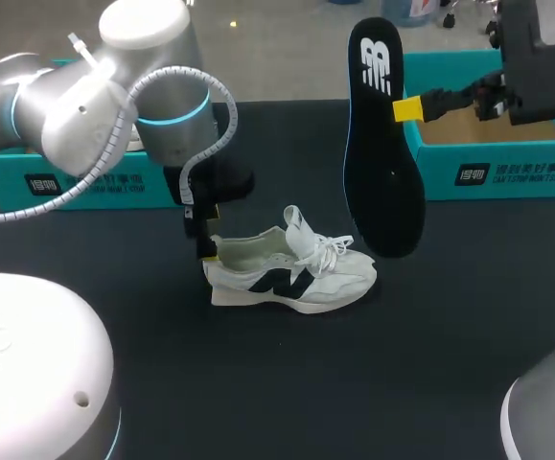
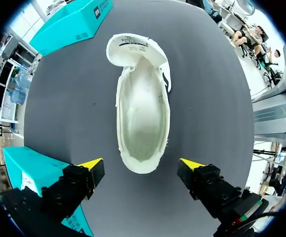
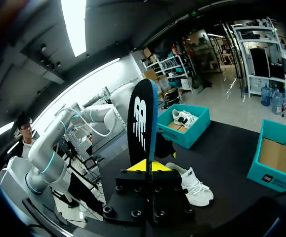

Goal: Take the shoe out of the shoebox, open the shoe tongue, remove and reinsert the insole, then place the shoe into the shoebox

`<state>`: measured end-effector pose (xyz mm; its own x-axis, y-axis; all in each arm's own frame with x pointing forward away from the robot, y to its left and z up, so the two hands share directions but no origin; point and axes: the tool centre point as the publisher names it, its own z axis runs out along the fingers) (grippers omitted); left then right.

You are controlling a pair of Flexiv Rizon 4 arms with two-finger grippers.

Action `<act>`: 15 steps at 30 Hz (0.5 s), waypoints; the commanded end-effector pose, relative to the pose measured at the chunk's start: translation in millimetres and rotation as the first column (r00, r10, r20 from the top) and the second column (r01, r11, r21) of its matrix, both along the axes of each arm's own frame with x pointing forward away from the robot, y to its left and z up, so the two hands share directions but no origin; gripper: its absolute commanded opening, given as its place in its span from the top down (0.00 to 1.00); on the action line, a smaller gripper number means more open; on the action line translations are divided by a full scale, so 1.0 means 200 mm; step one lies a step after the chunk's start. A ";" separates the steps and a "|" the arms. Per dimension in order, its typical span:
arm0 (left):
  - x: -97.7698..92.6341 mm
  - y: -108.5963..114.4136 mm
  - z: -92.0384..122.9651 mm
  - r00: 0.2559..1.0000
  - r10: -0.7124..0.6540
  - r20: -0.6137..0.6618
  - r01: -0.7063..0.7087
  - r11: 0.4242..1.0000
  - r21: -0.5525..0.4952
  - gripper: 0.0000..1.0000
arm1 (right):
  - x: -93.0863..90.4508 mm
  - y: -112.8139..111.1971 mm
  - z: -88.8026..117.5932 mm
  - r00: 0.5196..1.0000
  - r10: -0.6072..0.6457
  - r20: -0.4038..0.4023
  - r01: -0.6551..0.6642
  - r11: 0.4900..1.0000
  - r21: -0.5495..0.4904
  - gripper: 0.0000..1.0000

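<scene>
a dark matte counter [image 1: 450, 364] fills the scene. the bulky silver left arm [image 1: 104, 105] comes in over its near left part, and the right arm [image 1: 545, 67] enters at the far right.

two teal shoeboxes stand along the far edge. the left shoebox [image 1: 76, 187] sits behind the left arm, and in the right wrist view a second shoe [image 3: 184, 117] lies inside it. the right shoebox [image 1: 507, 168] is open, showing a bare cardboard floor.

the right jaws are clamped on one long edge of the insole [image 1: 382, 144], holding it upright off the counter, dark with a white mark at its upper end.

the shoe [image 1: 291, 273], white with a dark side mark, stands on its sole mid-counter, out of both boxes. its toe points right, its tongue [image 2: 133, 49] stands up and its laces [image 1: 320, 251] are loose.

the left jaws are spread wide, and their yellow tips [image 2: 92, 163] flank the heel without touching it.
</scene>
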<state>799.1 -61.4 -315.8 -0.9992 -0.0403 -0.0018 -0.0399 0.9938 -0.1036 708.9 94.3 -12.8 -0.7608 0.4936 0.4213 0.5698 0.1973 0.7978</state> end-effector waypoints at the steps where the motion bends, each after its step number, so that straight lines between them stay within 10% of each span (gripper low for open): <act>1: 0.03 -0.04 0.06 1.000 -0.016 0.018 0.016 1.000 -0.007 0.00 | 0.01 0.01 0.00 1.000 0.001 -0.002 -0.001 1.000 -0.002 1.00; 15: 0.25 -0.31 -0.07 0.999 -0.041 0.011 0.042 0.991 -0.124 0.00 | 0.01 0.01 0.00 1.000 0.001 -0.002 -0.001 1.000 -0.002 1.00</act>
